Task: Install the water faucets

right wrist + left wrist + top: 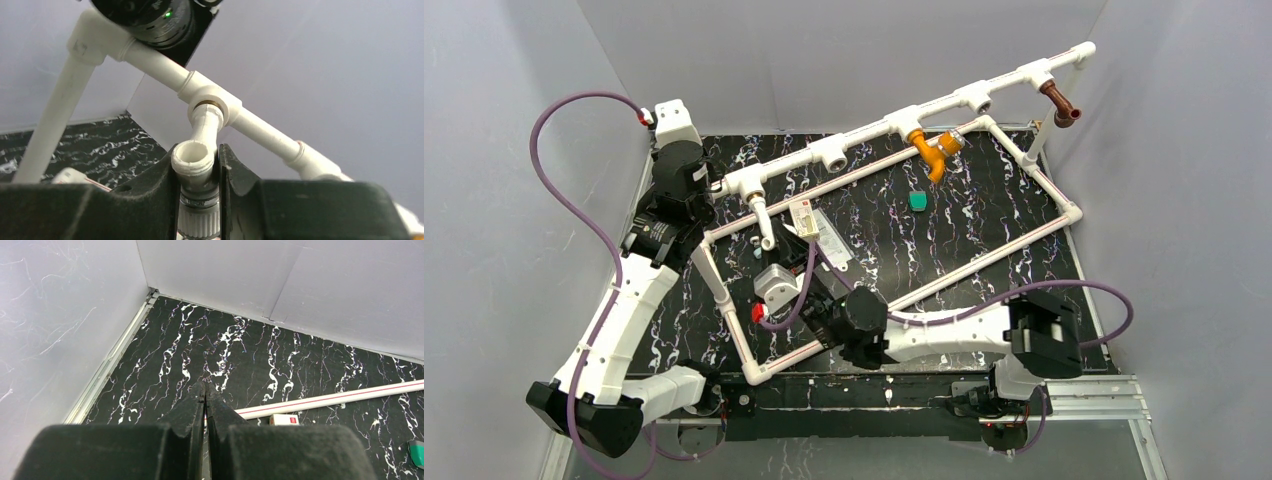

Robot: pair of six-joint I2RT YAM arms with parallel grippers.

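Note:
The white faucet hangs from the leftmost T-fitting of the pipe frame; it also shows in the top view. My right gripper is shut on the white faucet's body, with the ribbed knob between its fingers and the open spout at its tips. The orange faucet and the reddish-brown faucet sit in T-fittings further right on the raised pipe. My left gripper is shut and empty above the table at the far left, apart from the frame.
The white pipe frame lies across the table with its raised bar at the back. A small teal piece, a white box with a red mark and a flat packet lie inside the frame. Grey walls stand close around.

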